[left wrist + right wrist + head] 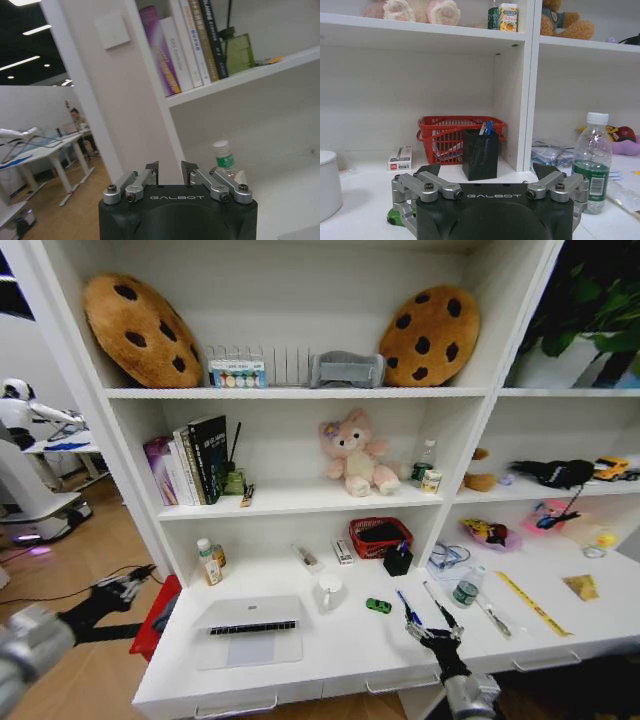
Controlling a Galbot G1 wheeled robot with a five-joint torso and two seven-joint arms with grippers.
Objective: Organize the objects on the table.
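The long white desk (330, 660) carried a thin silver laptop (248, 617) with black keys, a tiny green toy car (378, 606), a blue pen (404, 603), a clear bottle (465, 588) with a green label, a white mug (329, 592) and, near its right edge, a yellow ruler (533, 604)

White mug (329, 592) beside red basket (380, 536); cookie cushions (140, 330) on top shelf.

An office: white desk (350, 655), bookshelf (290, 502), distant work tables (45, 155).
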